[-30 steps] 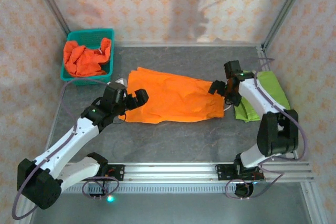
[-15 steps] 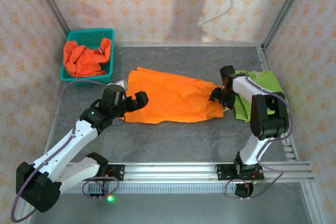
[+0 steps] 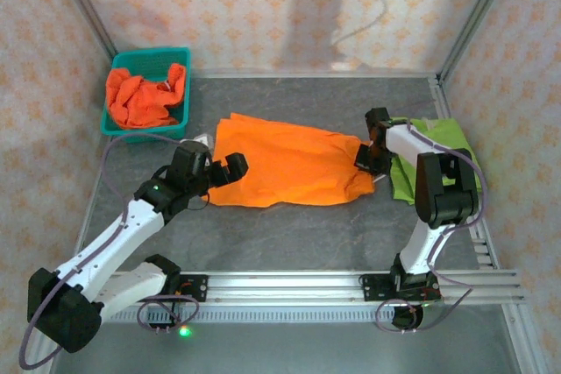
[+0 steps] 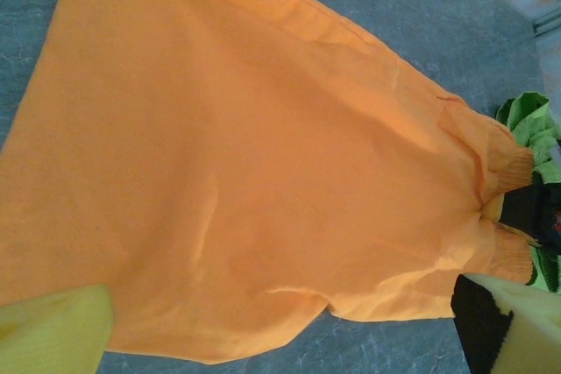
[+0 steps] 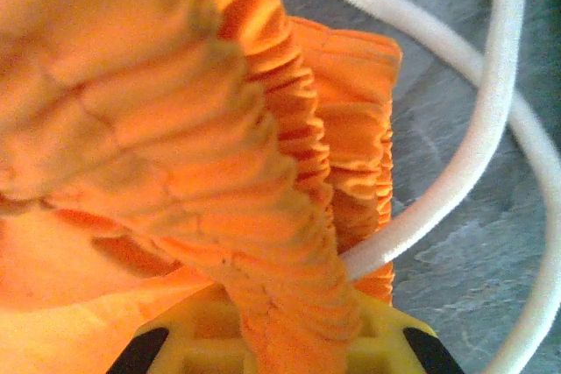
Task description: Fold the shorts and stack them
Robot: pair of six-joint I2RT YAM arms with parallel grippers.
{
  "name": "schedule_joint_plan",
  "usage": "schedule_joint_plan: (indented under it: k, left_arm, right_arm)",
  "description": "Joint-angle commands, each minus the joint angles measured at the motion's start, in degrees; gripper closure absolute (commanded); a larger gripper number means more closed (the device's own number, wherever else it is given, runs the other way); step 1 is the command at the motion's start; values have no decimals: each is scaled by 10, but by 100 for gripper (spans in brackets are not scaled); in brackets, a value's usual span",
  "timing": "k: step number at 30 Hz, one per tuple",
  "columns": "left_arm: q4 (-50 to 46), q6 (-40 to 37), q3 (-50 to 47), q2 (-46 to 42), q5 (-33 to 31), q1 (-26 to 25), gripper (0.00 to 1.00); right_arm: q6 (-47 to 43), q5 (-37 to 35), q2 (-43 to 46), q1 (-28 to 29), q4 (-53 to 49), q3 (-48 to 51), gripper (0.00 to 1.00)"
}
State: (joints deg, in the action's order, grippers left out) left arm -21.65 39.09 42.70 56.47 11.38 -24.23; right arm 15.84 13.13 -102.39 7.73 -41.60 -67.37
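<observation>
The orange shorts (image 3: 285, 164) lay flat mid-table, your right gripper (image 3: 365, 158) clamped on their gathered waistband (image 5: 289, 181) beside the white drawstring (image 5: 478, 155). Your left gripper (image 3: 224, 168) hovered with fingers wide over the opposite edge, holding nothing. Lime green shorts (image 3: 438, 157) lay by the right arm; more orange shorts (image 3: 140, 98) filled the teal basket (image 3: 151, 55) at far left.

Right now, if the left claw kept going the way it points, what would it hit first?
Most likely the spread orange shorts: the open left gripper points across and down at them. Its height above the fabric is hard to judge.
</observation>
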Motion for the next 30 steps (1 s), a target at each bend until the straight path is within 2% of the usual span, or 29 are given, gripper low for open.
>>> schedule_joint_plan:
  k: [1, 8, 12, 16, 25, 30]
  left_arm:
    - [12, -7, 15, 2, -11, 8, 0]
    - [12, -9, 12, -4, -11, 10, 0]
    - [11, -9, 12, -3, -11, 11, 0]
    - [11, -9, 12, -4, -12, 11, 0]
    - [11, -6, 0, -10, -13, 13, 0]
    - [13, -5, -5, -10, -14, 15, 0]
  right_arm:
    - [-28, -80, 44, 12, -44, -37, 100]
    - [-72, -169, 95, 59, -157, -156, 100]
    - [-84, -199, 95, 84, -213, -227, 100]
    - [-107, -264, 87, 116, -260, -290, 100]
    - [-126, -510, -1, 169, -398, -449, 100]
    - [-78, -563, -90, 235, -465, -534, 100]
